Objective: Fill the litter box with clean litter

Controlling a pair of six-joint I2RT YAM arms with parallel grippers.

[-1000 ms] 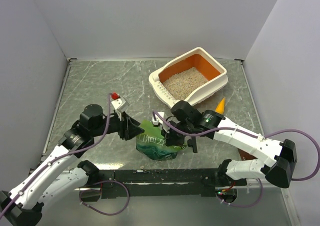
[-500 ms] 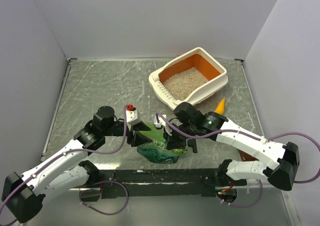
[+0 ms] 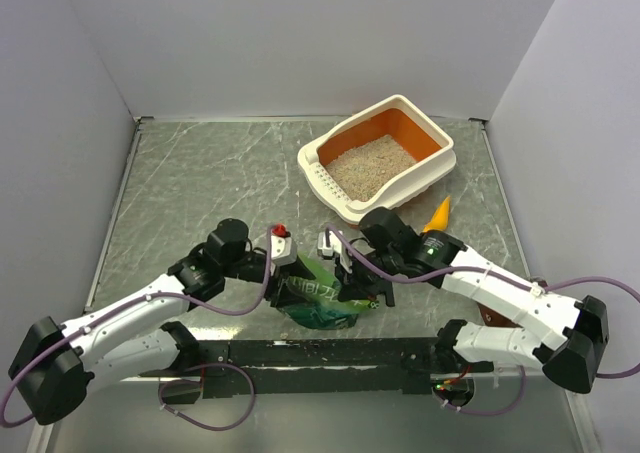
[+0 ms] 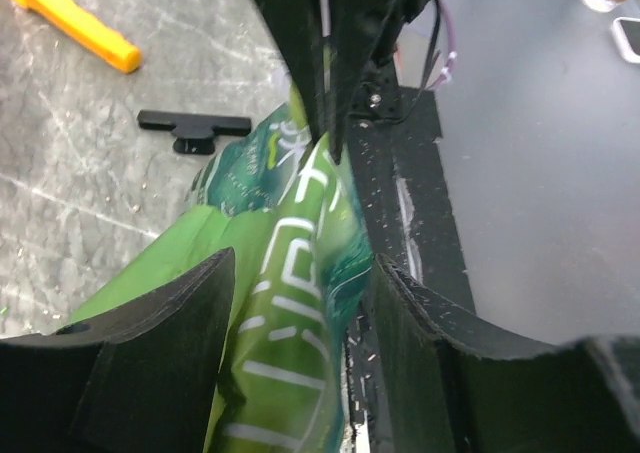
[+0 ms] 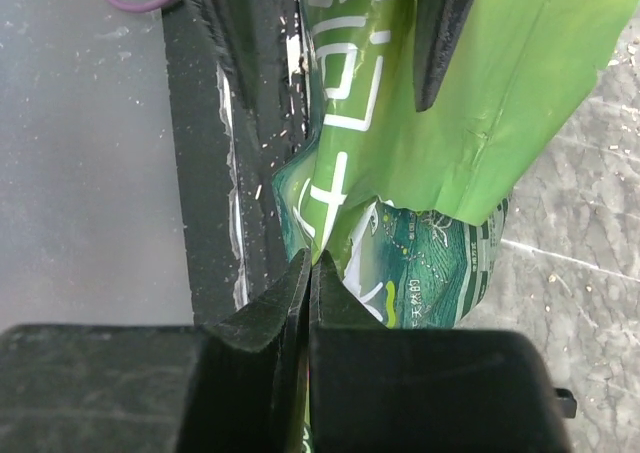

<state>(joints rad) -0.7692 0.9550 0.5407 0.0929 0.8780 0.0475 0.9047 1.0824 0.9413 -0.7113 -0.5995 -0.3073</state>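
While both arms bend inward, low over the marbled grey table (image 3: 200, 173), the right gripper (image 5: 308, 269) pinches its fingers together on the crinkled, glossy green bag (image 3: 322, 303). The left gripper (image 4: 300, 273) straddles it, fingers apart. Grainy beige clean litter (image 3: 370, 165) lies inside the cream-rimmed litter box (image 3: 400, 103), well behind.

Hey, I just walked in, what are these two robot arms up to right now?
The right gripper is shut on a fold of a crinkled green bag. The left gripper is open, its fingers on either side of the same bag. The litter box sits toward the back right, with clean litter over part of its orange floor, and an orange scoop lies beside it.
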